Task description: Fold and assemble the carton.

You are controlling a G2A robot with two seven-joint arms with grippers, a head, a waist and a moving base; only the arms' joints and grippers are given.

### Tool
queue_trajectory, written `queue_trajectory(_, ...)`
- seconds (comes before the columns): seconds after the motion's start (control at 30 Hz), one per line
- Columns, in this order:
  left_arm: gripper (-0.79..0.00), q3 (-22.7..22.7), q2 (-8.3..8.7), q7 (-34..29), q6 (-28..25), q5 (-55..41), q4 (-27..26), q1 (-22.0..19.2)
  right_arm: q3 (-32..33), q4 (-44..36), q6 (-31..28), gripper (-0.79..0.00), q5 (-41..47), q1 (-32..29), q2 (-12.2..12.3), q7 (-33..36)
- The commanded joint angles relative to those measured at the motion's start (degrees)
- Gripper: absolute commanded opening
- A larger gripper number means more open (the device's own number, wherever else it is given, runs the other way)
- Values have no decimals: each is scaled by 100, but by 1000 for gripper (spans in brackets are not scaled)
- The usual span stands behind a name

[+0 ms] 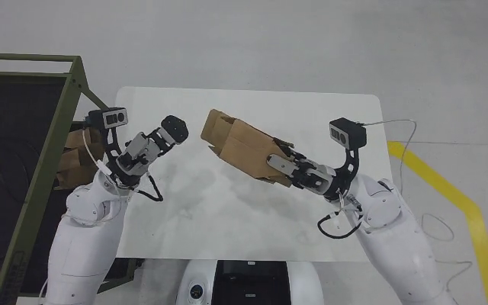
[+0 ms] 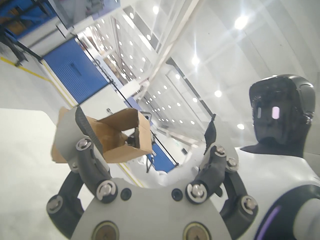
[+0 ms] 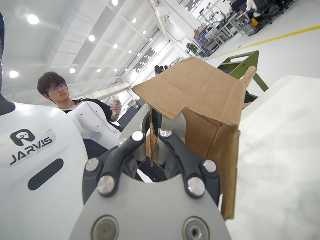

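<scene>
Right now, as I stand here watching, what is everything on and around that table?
carton: one, brown, partly opened, held over the middle of the table
table: one, white, in front of the robot
cardboard pieces: a few (exact number unclear), brown, off the table's left edge
frame: one, green with a dark inside, beside the table on the robot's left
floor line: one, yellow, on the floor to the robot's right
right pincer: one, black and silver, shut on the carton's near end
left pincer: one, black and silver, open, over the table's left part, apart from the carton
</scene>
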Motion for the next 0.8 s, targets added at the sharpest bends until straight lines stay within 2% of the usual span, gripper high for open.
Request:
queue_trajectory(0.0, 0, -55, 35, -667, 117, -220, 92, -113, 14, 8, 14, -785, 104, 62, 22, 301)
queue_trajectory(0.13, 0, -54, 85, -1540, 341, -551, 223, -306, 54, 21, 56, -785, 298, 172, 64, 787)
queue_trajectory(0.3, 0, 36, 126, -2246, 655, -745, 310, -516, 90, 39, 102, -785, 508, 243, 107, 1202)
queue_trajectory(0.5, 0, 186, 141, -2365, 774, -624, 291, -643, 53, 81, 153, -785, 719, 327, 138, 1547)
queue_trajectory(0.77, 0, 401, 144, -2355, 764, -558, 275, -714, 10, 154, 155, -785, 834, 405, 149, 1590)
